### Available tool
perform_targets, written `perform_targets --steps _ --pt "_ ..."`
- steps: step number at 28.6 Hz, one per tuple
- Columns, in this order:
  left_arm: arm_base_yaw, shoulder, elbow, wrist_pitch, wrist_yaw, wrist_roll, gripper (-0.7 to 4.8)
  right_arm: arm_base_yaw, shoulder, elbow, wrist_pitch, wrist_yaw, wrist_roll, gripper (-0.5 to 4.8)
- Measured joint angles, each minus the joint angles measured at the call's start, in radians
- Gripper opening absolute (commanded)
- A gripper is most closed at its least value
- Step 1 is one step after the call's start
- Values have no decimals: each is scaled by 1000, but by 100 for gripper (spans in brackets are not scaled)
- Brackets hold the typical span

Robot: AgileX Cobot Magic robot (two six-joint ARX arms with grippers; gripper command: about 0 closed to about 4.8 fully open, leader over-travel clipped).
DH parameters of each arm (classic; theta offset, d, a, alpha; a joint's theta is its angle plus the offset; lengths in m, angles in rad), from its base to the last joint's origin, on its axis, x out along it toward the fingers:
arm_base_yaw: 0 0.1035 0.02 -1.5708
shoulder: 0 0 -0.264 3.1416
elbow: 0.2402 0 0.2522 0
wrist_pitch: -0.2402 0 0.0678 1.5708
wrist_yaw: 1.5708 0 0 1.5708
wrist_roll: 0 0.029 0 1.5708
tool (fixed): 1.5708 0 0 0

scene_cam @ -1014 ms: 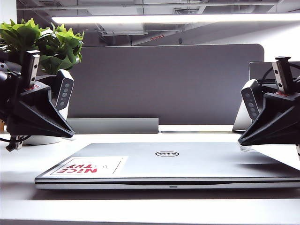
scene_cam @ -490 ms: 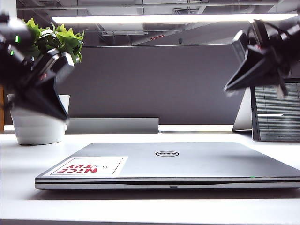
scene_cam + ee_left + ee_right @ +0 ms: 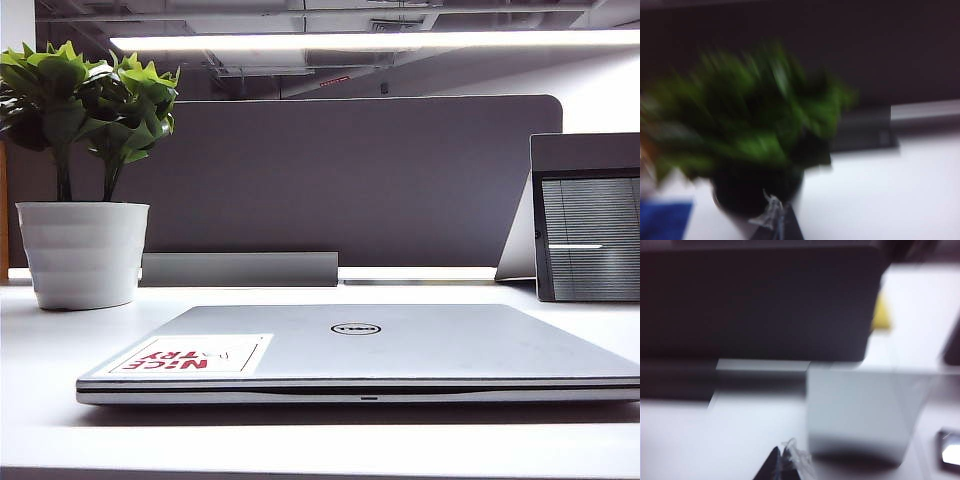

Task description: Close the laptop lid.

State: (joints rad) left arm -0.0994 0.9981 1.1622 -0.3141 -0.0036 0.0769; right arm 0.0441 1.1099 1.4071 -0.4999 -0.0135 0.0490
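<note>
Both hands have left the exterior view (both shut, holding nothing, wrist views blurred); laptop lid [image 3: 400, 345] lies shut.

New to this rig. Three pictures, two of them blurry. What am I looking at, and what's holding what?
It is a two-armed robot with a two-finger gripper on each arm. The sharp picture comes from a fixed camera facing the table; neither arm shows in it. On the table lies a silver laptop, its lid shut flat, with a potted plant and a grey framed panel behind. The blurry pictures come from wrist cameras. The left one shows the plant and the tips of the left gripper; the right one shows the right gripper. Both look pressed together, holding nothing.
</note>
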Motion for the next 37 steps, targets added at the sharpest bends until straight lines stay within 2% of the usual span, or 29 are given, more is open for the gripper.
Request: perform_targets --steps 4,24,28,33,35,37 --pt "0 -61 1 48 -5 0 -5 0 -71 0 33 58 0 -4" --pt "0 -83 -1 26 -7 -3 -5 0 -119 -3 11 63 0 -5" --pt "0 -83 -1 25 -53 51 -5 0 -119 -3 11 63 0 -4" --pt "14 -84 -3 -110 -80 60 -5 0 -119 -3 11 63 0 -4" --pt "16 -108 -53 -129 -86 44 -5 0 -118 -3 11 63 0 -4" --pt "15 -166 -169 -111 -83 42 -5 0 -117 -3 11 63 0 -4"
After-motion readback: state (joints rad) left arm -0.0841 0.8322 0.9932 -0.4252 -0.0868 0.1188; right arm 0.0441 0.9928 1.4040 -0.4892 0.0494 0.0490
